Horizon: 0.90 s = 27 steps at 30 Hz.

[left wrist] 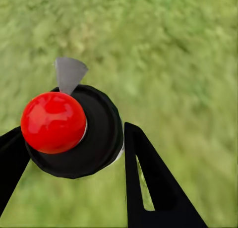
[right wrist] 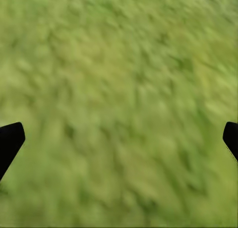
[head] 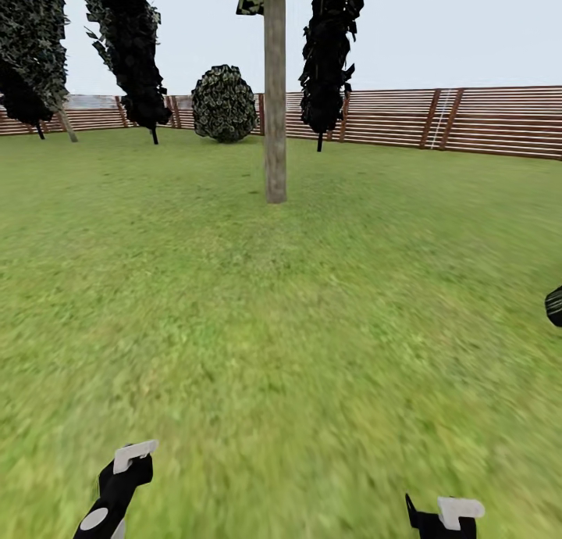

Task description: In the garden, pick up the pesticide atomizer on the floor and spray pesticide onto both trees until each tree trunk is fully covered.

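The tree trunk (head: 275, 94) loses its crown past the top edge; a dark object (head: 555, 305), well right of the trunk, is cut off.

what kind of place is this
Most likely a fenced garden outdoors: a grass lawn, a brown slat fence along the back, and a bare tree trunk with a round bush behind.

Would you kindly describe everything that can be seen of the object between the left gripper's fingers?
The pesticide atomizer, seen in the left wrist view from its top end, shows a glossy red ball-shaped cap on a round black body, with a small grey wedge-shaped piece projecting from the rim. It looks like smooth plastic. It sits between the left gripper's black fingers, which close against its sides, held above blurred green grass. Its lower part is hidden.
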Tool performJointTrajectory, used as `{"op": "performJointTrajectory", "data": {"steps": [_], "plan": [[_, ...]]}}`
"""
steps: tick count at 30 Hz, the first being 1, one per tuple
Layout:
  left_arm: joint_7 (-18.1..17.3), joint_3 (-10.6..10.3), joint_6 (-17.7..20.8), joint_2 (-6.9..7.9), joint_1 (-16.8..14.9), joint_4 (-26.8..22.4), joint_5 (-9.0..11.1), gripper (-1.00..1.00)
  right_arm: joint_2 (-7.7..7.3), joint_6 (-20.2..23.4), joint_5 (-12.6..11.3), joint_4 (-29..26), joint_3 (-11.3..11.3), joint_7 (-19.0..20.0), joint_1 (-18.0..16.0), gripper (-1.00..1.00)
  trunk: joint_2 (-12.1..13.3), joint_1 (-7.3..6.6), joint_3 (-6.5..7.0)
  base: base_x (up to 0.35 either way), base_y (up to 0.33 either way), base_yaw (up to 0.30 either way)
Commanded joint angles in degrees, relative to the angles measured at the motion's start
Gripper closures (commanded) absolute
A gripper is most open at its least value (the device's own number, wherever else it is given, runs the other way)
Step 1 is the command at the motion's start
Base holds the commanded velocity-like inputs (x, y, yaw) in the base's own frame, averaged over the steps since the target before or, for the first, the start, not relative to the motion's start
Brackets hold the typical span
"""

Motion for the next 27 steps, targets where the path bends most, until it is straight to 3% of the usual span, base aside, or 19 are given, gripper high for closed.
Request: {"op": "performJointTrajectory", "data": {"steps": [1, 27], "plan": [[0.0, 0.0, 0.0, 0.0, 0.0, 0.0, 0.0, 1.0, 0.0, 0.0, 0.0, 0.0, 0.0, 0.0, 0.0, -1.0, 0.0, 0.0, 0.0, 0.345, 0.0, 0.0], [0.0, 0.0, -0.1, 0.0, 0.0, 0.0, 0.1, 1.0, 0.0, 0.0, 0.0, 0.0, 0.0, 0.0, 0.0, -1.0, 0.0, 0.0, 0.0, 0.345, 0.0, 0.0]]}}
